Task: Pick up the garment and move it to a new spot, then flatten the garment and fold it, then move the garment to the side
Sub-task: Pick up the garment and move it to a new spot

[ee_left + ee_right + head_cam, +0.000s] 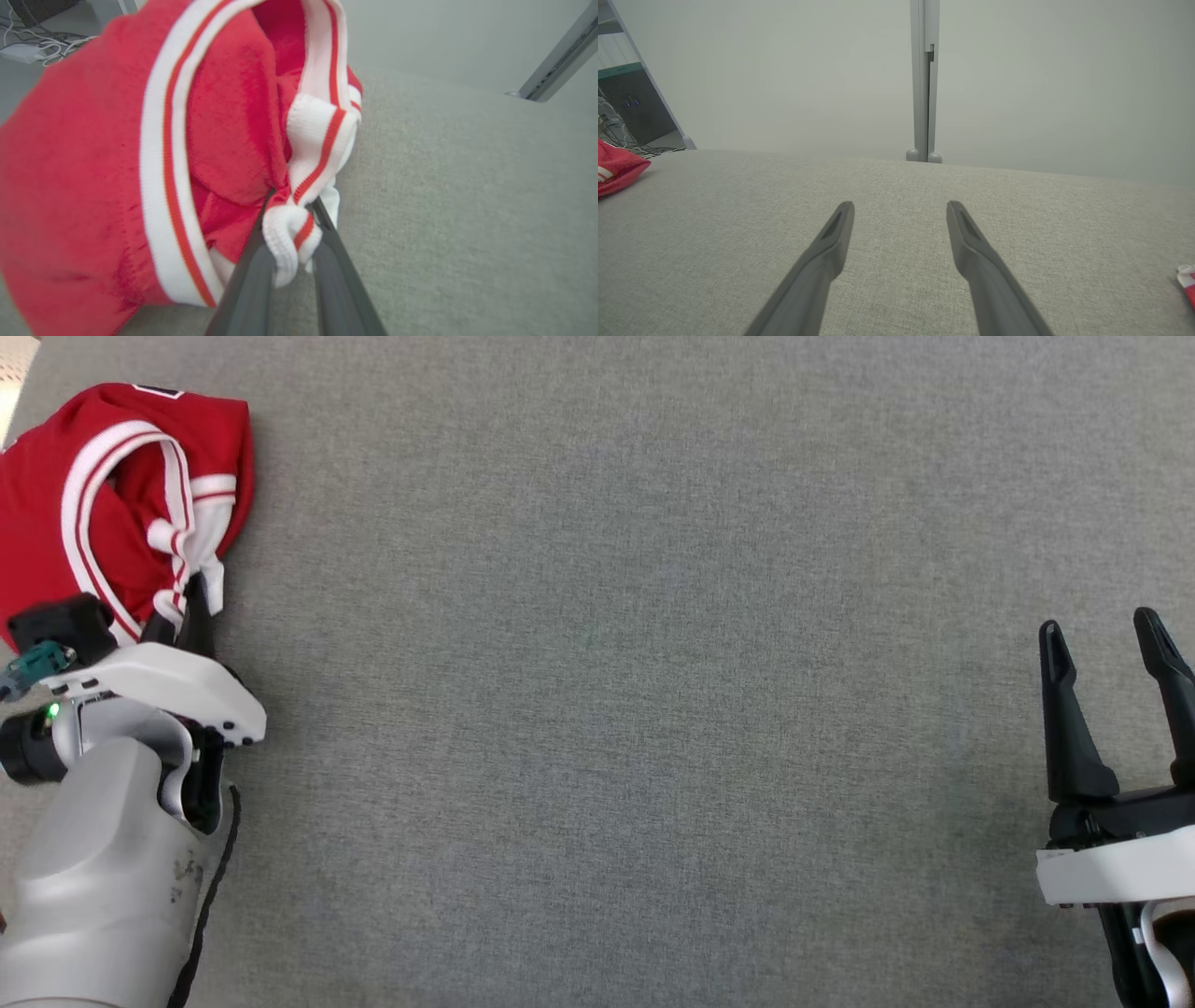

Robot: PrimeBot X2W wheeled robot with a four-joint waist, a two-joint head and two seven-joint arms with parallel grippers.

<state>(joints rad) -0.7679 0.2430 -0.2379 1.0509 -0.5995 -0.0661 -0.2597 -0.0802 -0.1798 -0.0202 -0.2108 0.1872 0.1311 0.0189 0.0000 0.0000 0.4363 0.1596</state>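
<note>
The red garment (103, 495) lies bunched at the far left corner of the grey cloth-covered table (607, 663), close to its left edge; the left gripper (292, 207) is clamped on a bunched bit of the garment's white-and-red ribbed trim. The right gripper (1106, 630) hovers near the table's right side, fingers spread wide; a broad stretch of open grey surface lies between the two grippers.
</note>
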